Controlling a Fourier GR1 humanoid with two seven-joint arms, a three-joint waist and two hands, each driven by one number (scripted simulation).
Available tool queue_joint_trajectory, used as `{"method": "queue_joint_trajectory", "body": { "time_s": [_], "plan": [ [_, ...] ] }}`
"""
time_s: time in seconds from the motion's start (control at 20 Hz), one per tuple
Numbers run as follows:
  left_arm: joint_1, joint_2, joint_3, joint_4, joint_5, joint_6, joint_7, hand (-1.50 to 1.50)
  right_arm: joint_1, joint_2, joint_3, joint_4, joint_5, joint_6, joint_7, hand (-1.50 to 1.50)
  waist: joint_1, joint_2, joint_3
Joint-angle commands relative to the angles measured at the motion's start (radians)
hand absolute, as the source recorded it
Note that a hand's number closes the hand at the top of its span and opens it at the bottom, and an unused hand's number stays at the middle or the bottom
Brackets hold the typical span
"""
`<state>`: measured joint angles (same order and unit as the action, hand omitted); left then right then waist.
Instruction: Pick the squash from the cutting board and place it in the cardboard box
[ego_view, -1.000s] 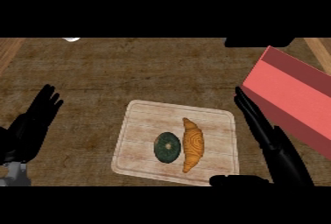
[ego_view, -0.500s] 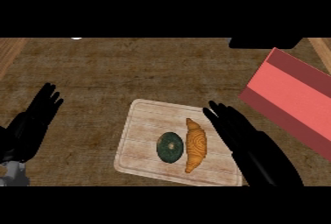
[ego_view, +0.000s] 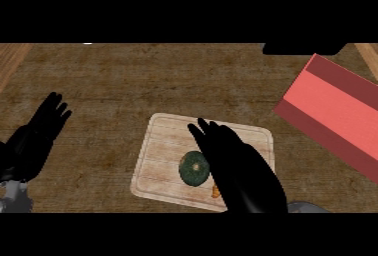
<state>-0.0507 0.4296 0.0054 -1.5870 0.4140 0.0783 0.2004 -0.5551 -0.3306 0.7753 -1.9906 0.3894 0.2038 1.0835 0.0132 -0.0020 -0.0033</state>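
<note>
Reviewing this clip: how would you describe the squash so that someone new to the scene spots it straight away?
Find the pale wooden cutting board in the middle of the brown counter. The squash lies on it, just left of the right hand that reaches over the board. It is the round, dark green thing; its only neighbour on the board is orange and mostly hidden under that hand.

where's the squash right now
In the head view the dark green squash lies on the cutting board, low and centre, right beside the open right hand that covers the board's right half.
</note>
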Motion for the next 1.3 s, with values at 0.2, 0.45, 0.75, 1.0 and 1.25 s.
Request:
{"method": "queue_joint_trajectory", "body": {
  "time_s": [0.2,0.45,0.75,1.0,1.25],
  "plan": [
    [0.051,-0.056,-0.029,-0.032,-0.053,0.028,-0.024,0.00,-0.056,0.092,-0.015,0.095,-0.045,0.132,0.181,-1.50,-0.007,0.000,0.002],
    [0.019,-0.022,0.015,-0.083,-0.025,0.020,0.059,0.00,-0.032,0.122,-0.013,0.069,-0.022,0.146,0.200,-1.50,-0.012,-0.001,0.003],
    [-0.003,-0.022,0.043,-0.088,-0.034,0.011,0.101,0.00,0.004,0.156,-0.037,0.137,0.050,0.141,0.068,-1.50,-0.011,0.000,0.003],
    [0.032,-0.057,0.043,-0.043,-0.060,-0.039,0.028,0.00,0.058,0.183,-0.016,0.103,0.135,0.172,0.059,-1.50,-0.013,0.001,0.003],
    [0.003,-0.046,0.074,0.015,-0.062,-0.065,-0.011,0.00,-0.003,0.255,0.012,0.219,0.175,0.205,0.087,-1.50,-0.012,0.001,0.002]
  ]
}}
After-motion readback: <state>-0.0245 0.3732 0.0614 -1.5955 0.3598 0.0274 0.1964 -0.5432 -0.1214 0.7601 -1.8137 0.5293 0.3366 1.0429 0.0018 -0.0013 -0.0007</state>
